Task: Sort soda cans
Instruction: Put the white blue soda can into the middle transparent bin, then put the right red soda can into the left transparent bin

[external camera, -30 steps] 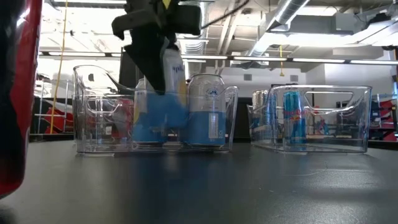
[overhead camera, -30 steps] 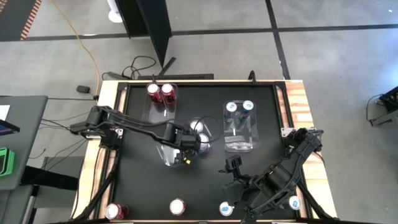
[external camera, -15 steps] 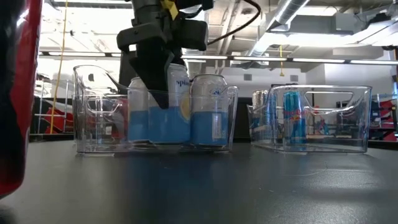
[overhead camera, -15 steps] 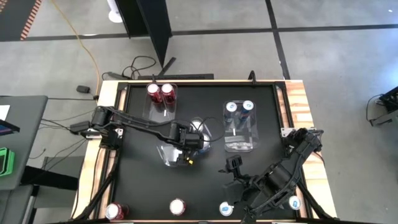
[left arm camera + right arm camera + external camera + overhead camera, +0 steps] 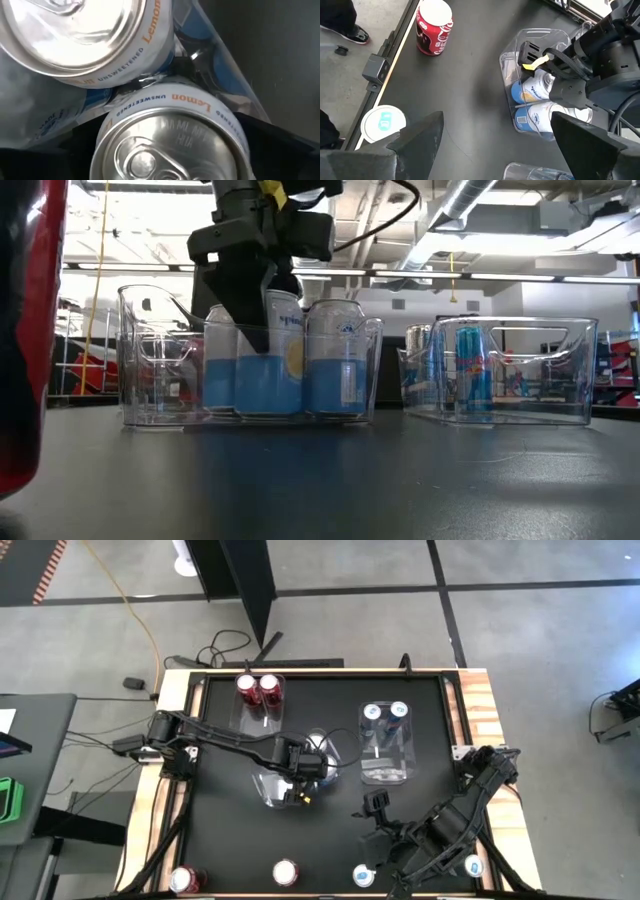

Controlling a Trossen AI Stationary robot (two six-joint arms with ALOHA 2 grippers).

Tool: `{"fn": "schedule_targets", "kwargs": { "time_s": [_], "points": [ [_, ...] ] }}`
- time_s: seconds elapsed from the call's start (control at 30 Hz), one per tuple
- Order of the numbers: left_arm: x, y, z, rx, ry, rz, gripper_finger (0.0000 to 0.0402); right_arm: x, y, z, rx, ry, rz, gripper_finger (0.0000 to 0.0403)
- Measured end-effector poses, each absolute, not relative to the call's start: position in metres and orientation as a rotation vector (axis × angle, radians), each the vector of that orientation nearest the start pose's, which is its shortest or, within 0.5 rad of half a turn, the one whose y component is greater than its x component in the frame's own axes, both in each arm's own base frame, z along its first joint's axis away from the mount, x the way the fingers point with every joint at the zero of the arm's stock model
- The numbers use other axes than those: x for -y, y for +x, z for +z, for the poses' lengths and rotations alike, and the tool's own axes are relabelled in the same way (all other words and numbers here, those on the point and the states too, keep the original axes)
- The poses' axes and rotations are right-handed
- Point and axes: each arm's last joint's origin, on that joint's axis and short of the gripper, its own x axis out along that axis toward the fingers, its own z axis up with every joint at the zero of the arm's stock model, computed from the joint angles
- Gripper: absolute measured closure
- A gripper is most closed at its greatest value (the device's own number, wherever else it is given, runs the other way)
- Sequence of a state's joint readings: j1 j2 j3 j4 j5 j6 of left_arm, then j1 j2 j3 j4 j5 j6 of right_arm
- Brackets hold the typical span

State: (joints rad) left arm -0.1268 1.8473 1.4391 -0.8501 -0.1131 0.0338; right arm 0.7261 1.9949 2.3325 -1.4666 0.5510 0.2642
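Note:
A clear bin [image 5: 268, 790] in the table's middle holds three silver-white and light blue soda cans [image 5: 335, 360]. The middle can [image 5: 282, 350] stands upright on the bin floor. My left gripper [image 5: 305, 772] points down over it, open, with a finger on either side of the can's top [image 5: 170, 145]. My right gripper [image 5: 497, 117] hovers open near the table's right front, with nothing between its fingers. Two red cans [image 5: 258, 690] stand in the far left bin, two dark blue cans [image 5: 385, 712] in the right bin. My left gripper comes from above with its fingers [image 5: 280, 145] on either side of the can's upper wall [image 5: 225, 117], near the rim. The can stands upright on the bin floor. Whether the fingers touch it, I cannot tell.
Loose cans stand along the near edge: two red ones [image 5: 187, 880] [image 5: 286, 872] and light blue ones [image 5: 364, 876] [image 5: 470, 865]. In the low view one red can [image 5: 25, 330] fills the left edge. The right arm [image 5: 440, 830] reaches over the near right corner.
My left gripper has come down into the middle bin with the light blue can. The can, hanging above the bin floor a second ago, now stands on it between the two others.

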Motion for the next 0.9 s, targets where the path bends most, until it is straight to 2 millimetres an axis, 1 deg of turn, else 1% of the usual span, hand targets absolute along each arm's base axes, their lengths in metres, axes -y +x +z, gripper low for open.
{"fn": "schedule_targets", "kwargs": {
  "time_s": [0.07, 0.17, 0.3, 0.53, 0.73, 0.83, 0.9],
  "points": [
    [0.044, 0.368, 0.223, -1.252, 0.18, -0.033, 0.001, -0.241, 0.294, 0.398, -0.909, -0.429, 0.035, 0.0015],
    [0.044, 0.368, 0.224, -1.256, 0.178, -0.031, 0.0009, -0.241, 0.294, 0.398, -0.909, -0.43, 0.036, 0.0015],
    [0.045, 0.367, 0.23, -1.267, 0.173, -0.03, 0.0008, -0.241, 0.294, 0.398, -0.909, -0.43, 0.036, 0.0015],
    [0.052, 0.37, 0.251, -1.249, 0.192, -0.03, 0.0007, -0.241, 0.294, 0.398, -0.909, -0.431, 0.036, 0.0015],
    [0.056, 0.368, 0.267, -1.262, 0.238, 0.005, 0.0006, -0.241, 0.294, 0.398, -0.909, -0.431, 0.036, 0.0015],
    [0.059, 0.363, 0.276, -1.244, 0.253, 0.023, 0.0006, -0.241, 0.294, 0.398, -0.91, -0.43, 0.036, 0.0015],
    [0.061, 0.358, 0.285, -1.218, 0.252, 0.033, 0.0006, -0.241, 0.294, 0.398, -0.91, -0.43, 0.036, 0.0015]
  ]
}}
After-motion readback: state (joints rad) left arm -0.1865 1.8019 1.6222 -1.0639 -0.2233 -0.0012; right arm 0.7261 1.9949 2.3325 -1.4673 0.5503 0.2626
